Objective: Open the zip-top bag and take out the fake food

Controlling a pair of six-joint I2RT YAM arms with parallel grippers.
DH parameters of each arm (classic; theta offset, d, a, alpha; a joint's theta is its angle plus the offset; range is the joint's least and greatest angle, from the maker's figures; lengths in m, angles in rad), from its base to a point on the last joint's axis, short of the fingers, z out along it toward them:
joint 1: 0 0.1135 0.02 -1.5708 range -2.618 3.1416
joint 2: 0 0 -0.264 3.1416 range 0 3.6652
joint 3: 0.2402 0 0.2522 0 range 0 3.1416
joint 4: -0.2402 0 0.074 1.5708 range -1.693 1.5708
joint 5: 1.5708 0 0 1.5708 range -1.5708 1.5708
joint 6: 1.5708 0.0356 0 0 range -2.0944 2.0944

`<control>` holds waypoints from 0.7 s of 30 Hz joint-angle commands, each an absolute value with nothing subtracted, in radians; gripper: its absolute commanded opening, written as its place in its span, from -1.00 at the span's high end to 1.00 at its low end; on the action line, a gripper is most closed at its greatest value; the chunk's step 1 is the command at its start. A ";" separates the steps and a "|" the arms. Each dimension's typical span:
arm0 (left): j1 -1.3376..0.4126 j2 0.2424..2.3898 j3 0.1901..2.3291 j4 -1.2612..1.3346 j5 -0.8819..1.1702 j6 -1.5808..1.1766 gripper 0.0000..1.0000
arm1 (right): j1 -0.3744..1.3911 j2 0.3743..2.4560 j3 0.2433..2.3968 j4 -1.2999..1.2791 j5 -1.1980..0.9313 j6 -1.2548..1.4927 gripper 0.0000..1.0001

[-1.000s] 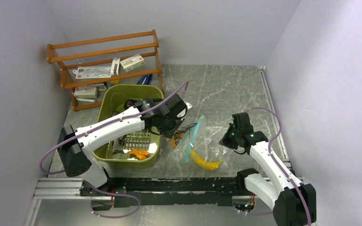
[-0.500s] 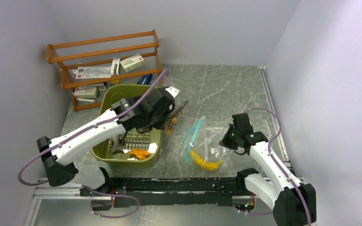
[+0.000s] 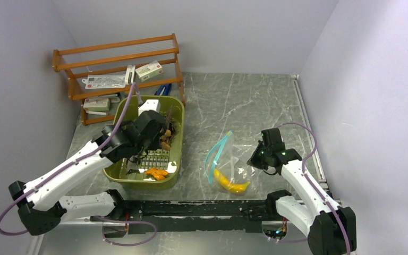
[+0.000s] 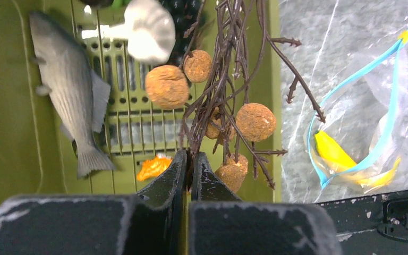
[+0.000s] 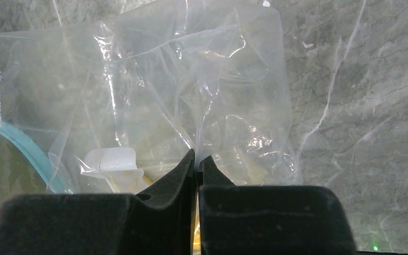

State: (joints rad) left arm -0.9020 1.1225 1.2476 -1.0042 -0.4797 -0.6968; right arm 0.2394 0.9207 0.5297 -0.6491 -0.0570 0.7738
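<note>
left gripper [image 4: 191,159] pinched on brown-fruit twig [image 4: 255,121] over green bin [image 4: 0,133]: drop low, w/o snagging. right gripper [image 5: 197,159] clamped on zip-top bag [image 5: 191,69], banana [image 4: 333,154] left inside.

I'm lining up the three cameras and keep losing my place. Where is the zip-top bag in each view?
Top external: the zip-top bag lies right of centre, between the green bin and the right gripper.
Left wrist: at the right edge, beyond the bin's wall.
Right wrist: fills the left and middle, just past the fingertips.
Shared landmark: its teal zip strip, seen in all three.
</note>
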 commanded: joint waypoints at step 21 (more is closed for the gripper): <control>-0.901 1.137 0.997 -1.013 -0.205 -0.704 0.40 | 0.235 0.928 0.479 -0.599 -0.115 0.795 0.92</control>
State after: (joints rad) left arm -0.9020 1.1133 0.9844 -1.0351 -0.2348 -0.7540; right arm 0.2394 0.9257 0.4923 -0.6193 -0.1013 0.7872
